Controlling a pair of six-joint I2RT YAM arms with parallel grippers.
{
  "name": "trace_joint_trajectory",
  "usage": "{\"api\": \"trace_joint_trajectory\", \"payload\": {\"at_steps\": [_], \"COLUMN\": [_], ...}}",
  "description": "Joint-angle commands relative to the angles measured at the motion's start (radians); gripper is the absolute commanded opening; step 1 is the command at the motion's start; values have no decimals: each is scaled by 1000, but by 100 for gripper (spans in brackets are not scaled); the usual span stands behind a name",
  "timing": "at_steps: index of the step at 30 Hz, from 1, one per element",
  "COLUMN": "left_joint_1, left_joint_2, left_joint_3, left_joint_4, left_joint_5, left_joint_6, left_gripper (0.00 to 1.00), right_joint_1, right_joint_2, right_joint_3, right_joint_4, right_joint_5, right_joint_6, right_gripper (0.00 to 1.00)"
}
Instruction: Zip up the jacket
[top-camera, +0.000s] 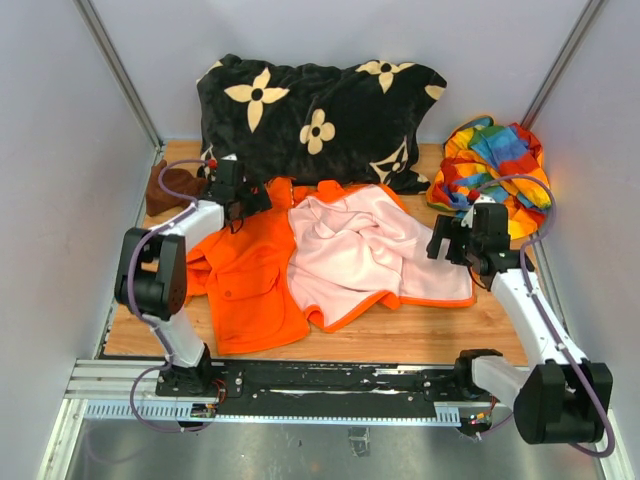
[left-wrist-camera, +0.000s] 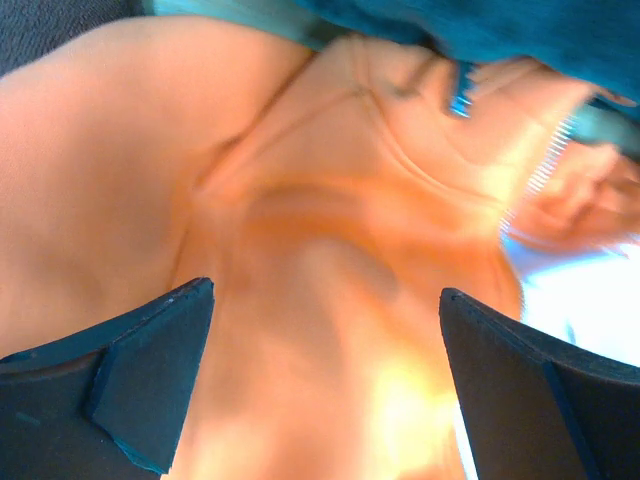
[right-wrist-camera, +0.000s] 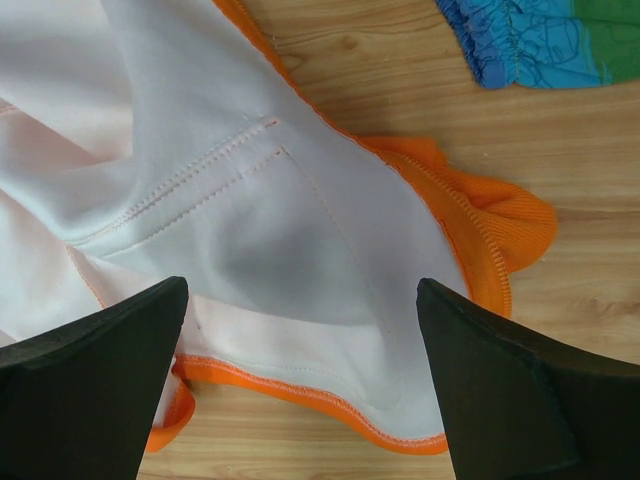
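The orange fleece jacket lies open on the wooden table, its pale pink lining turned up on the right half. My left gripper is open just above the jacket's upper left part; its wrist view shows blurred orange fleece between the fingers and a bit of pale zipper teeth. My right gripper is open above the jacket's right edge; the pink lining and orange hem lie between its fingers. Neither gripper holds anything.
A black pillow with cream flowers lies along the back. A rainbow-striped cloth sits at the back right, also in the right wrist view. A small dark brown cloth lies at the back left. Bare wood shows in front.
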Motion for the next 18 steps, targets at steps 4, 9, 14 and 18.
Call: {"api": "trace_joint_trajectory", "payload": {"at_steps": [4, 9, 14, 18], "left_joint_1": [-121, -209, -214, -214], "left_joint_2": [-298, -416, -557, -661], "left_joint_3": [-170, -292, -424, -486], "left_joint_4": [63, 75, 141, 135], "left_joint_5": [29, 82, 192, 214], "left_joint_6": [-23, -40, -90, -102], "left_gripper": [99, 99, 99, 99], "right_joint_1": [-32, -33, -30, 7], "right_joint_2": [114, 181, 170, 141], "right_joint_3": [18, 27, 24, 34], "right_joint_4": [43, 52, 66, 57], "right_joint_5": [-61, -109, -171, -185], "right_joint_6": [3, -3, -5, -17], "right_gripper": [98, 97, 59, 19]}}
